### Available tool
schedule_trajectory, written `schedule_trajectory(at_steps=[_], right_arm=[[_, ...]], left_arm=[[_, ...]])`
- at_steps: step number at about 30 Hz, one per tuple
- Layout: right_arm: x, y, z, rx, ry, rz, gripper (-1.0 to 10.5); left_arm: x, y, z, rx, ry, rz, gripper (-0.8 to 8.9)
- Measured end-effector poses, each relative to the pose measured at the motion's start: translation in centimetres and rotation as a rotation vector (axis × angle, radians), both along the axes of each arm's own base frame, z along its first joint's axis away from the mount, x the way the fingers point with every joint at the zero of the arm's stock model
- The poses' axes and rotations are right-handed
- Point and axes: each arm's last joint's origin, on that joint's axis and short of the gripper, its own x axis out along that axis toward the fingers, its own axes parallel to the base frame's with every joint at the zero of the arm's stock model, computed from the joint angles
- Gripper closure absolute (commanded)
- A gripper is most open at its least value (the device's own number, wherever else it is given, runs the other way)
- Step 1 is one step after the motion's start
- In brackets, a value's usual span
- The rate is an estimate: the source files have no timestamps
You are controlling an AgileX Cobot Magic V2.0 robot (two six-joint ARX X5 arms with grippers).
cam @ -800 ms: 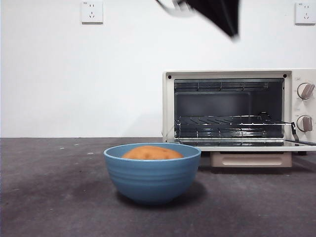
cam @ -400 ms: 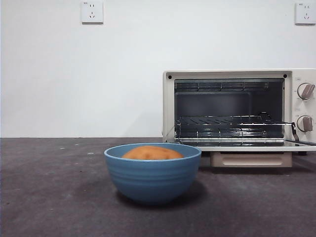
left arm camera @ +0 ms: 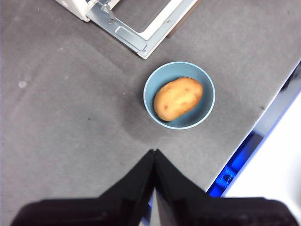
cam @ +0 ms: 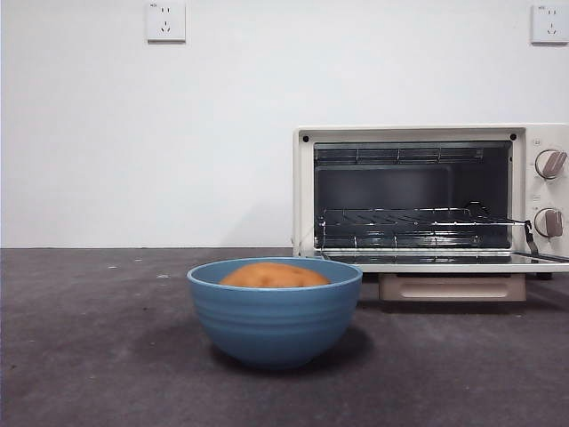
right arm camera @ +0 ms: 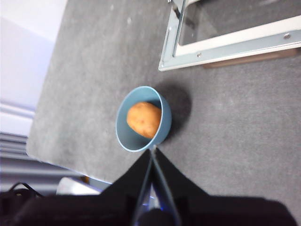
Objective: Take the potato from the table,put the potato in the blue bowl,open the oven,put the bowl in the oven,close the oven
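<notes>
The orange-brown potato (cam: 273, 275) lies inside the blue bowl (cam: 274, 316), which stands on the dark grey table (cam: 98, 356) in front of the oven (cam: 431, 196). The oven's door (cam: 453, 261) hangs open and flat, with the wire rack showing inside. Both wrist views look down from high up on the bowl (left arm camera: 179, 95) (right arm camera: 142, 118) and potato (left arm camera: 178, 98) (right arm camera: 144, 119). My left gripper (left arm camera: 154, 151) is shut with nothing in it, well above the table. My right gripper (right arm camera: 153, 149) is also shut and holds nothing. Neither arm shows in the front view.
The open door's metal frame (left arm camera: 136, 33) (right arm camera: 225, 44) lies close to the bowl. The table's edge (left arm camera: 263, 117) runs near the bowl, with a blue part below it. Two wall sockets (cam: 166, 20) sit on the white wall.
A dark arm tip at the top of the front view a second ago has withdrawn out of the picture. Bowl, potato and oven have not moved.
</notes>
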Motion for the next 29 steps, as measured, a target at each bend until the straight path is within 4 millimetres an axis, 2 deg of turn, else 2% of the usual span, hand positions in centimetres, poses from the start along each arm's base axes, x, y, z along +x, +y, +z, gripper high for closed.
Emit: schedule_trajectory(at_steps=[5, 9, 13, 19, 22, 25, 29], right_arm=[[2.1, 2.0, -0.6, -0.061, 0.036, 0.067, 9.5], [3.6, 4.9, -1.4, -0.126, 0.05, 0.146, 9.5], [4.6, 8.1, -1.9, -0.219, 0.084, 0.216, 9.3], [6.7, 12.7, -2.0, -0.362, 0.106, 0.272, 8.1], [9.1, 15.2, -2.3, -0.424, 0.144, 0.274, 7.1], [11.2, 16.8, -3.8, -0.5, 0.224, 0.267, 7.2], [12.6, 17.9, -6.3, -0.561, 0.306, 0.272, 7.2]], left_arm=[[-1.4, 2.0, -3.0, -0.015, 0.023, 0.044, 8.2], [-2.3, 3.4, -4.9, -0.021, 0.066, 0.082, 8.2], [-3.0, 4.6, -5.9, -0.056, 0.101, 0.098, 8.21], [-4.1, 6.1, -6.7, -0.111, 0.118, 0.122, 8.22], [-4.8, 6.9, -7.3, -0.147, 0.145, 0.112, 8.22], [-5.5, 7.4, -8.0, -0.18, 0.189, 0.079, 8.22], [-5.8, 7.3, -8.6, -0.208, 0.258, 0.001, 8.22]])
